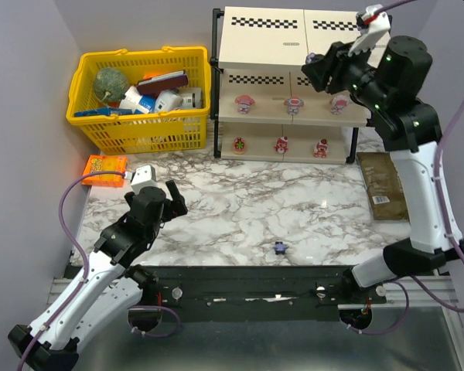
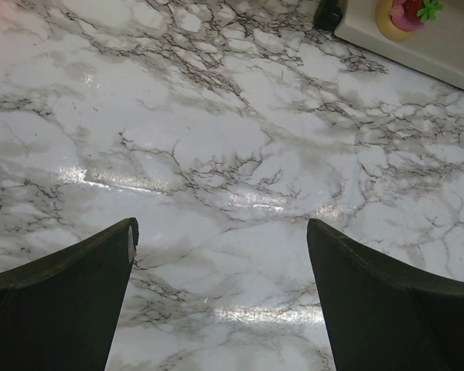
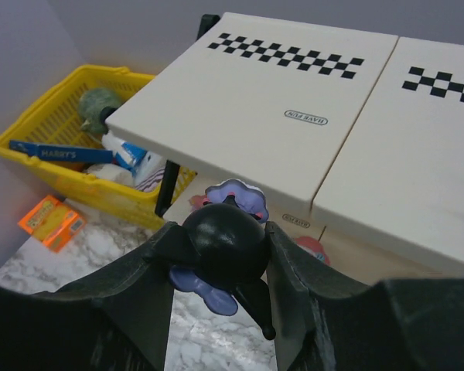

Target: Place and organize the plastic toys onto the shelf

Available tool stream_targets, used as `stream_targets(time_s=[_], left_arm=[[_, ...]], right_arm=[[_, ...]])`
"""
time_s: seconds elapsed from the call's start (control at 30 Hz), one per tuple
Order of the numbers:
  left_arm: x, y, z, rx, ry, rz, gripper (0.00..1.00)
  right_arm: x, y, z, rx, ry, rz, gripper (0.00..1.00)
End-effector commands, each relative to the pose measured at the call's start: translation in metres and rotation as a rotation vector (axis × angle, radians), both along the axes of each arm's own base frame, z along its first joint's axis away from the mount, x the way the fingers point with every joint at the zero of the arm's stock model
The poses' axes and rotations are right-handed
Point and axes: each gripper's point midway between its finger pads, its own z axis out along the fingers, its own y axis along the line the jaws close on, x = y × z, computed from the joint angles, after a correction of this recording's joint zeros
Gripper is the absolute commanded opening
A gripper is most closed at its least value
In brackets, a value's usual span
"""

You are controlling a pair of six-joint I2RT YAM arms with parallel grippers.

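A dark purple-black figurine (image 3: 224, 247) is gripped between the right jaws at the front edge of the shelf's (image 3: 294, 85) top board. The left jaws are spread wide over the marble surface (image 2: 216, 116), where a second figurine (image 1: 279, 247) lies.

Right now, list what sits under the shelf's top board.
Three pink-and-white toys on the middle board, three red-pink toys on the bottom board. The rear of both is covered from above.
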Motion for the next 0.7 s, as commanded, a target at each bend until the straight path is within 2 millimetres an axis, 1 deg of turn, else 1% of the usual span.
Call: stream_targets(time_s=[0.0,0.03,0.07,0.1,0.17,0.2,0.27,0.3,0.33,0.37,0.4,0.43,0.5,0.53,0.57,0.67], left_arm=[[0.0,-0.002,0.0,-0.003,-0.006,-0.013,0.99],[0.0,-0.003,0.0,-0.006,-0.008,-0.018,0.99],[0.0,-0.004,-0.001,-0.004,-0.003,-0.023,0.99],[0.001,-0.005,-0.001,-0.007,-0.004,-0.025,0.99],[0.001,-0.008,-0.003,-0.008,0.006,-0.039,0.99],[0.002,-0.01,-0.003,-0.012,0.002,-0.044,0.99],[0.003,-0.013,-0.006,-0.017,0.01,-0.057,0.99],[0.004,-0.016,-0.006,-0.025,0.009,-0.067,0.99],[0.004,-0.018,-0.007,-0.027,0.012,-0.072,0.99],[0.005,-0.021,-0.01,-0.028,0.021,-0.08,0.99],[0.007,-0.024,-0.009,-0.038,0.017,-0.089,0.99],[0.008,-0.025,-0.009,-0.042,0.018,-0.092,0.99],[0.011,-0.03,-0.012,-0.044,0.028,-0.103,0.99],[0.011,-0.032,-0.012,-0.046,0.033,-0.11,0.99],[0.013,-0.034,-0.012,-0.045,0.038,-0.112,0.99],[0.015,-0.037,-0.012,-0.049,0.044,-0.119,0.99]], right_arm=[[-0.044,0.012,-0.034,-0.02,0.112,0.152,0.18],[-0.051,0.012,-0.047,-0.009,0.164,0.16,0.18],[-0.052,0.013,-0.086,-0.027,0.272,0.161,0.19],[-0.064,0.01,-0.102,-0.033,0.328,0.157,0.19],[-0.072,0.007,-0.148,-0.054,0.434,0.125,0.19],[-0.081,0.002,-0.191,-0.072,0.525,0.104,0.19],[-0.091,-0.003,-0.228,-0.074,0.603,0.076,0.19],[-0.098,-0.007,-0.271,-0.092,0.68,0.056,0.19],[-0.103,-0.008,-0.283,-0.082,0.699,0.043,0.2],[-0.107,-0.01,-0.302,-0.086,0.726,0.034,0.2],[-0.105,-0.011,-0.314,-0.082,0.728,0.02,0.2],[-0.114,-0.014,-0.349,-0.106,0.799,0.009,0.21],[-0.114,-0.018,-0.372,-0.124,0.84,-0.026,0.21],[-0.119,-0.022,-0.389,-0.142,0.877,-0.044,0.22],[-0.118,-0.025,-0.401,-0.155,0.909,-0.076,0.22],[-0.121,-0.031,-0.422,-0.181,0.963,-0.117,0.26]])
